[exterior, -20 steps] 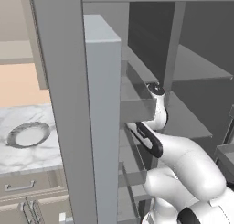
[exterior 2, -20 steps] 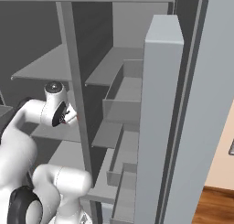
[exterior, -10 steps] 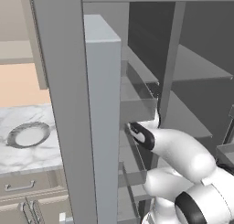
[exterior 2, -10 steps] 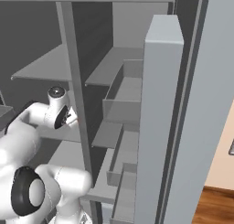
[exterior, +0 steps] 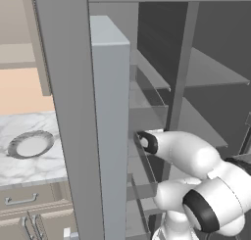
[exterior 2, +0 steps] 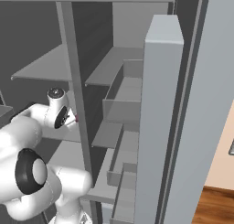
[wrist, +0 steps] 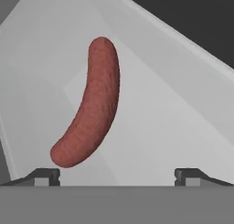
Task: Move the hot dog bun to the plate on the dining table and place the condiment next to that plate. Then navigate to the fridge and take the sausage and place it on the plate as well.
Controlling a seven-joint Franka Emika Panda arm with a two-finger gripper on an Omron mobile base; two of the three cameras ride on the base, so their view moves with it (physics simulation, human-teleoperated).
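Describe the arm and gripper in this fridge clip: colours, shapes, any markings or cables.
The arm is glossy white, built of rounded, bulbous segments with black rings and round black caps at the joints. One cap in the right base view carries a small grey disc. No cables or lettering show. The gripper shows in the hand view as two small dark grey, stepped, flat-topped fingertips.

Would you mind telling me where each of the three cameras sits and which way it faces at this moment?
Left base view: behind the arm on its left, facing the open fridge; the white arm fills the lower right, a marble counter lies at left.
Right base view: behind the arm on its right, facing the same fridge shelves; the arm rises at lower left.
Hand view: on the hand, looking along the open gripper at the sausage lying on a grey shelf; both fingertips show.
Both base views share the fridge interior and the arm.
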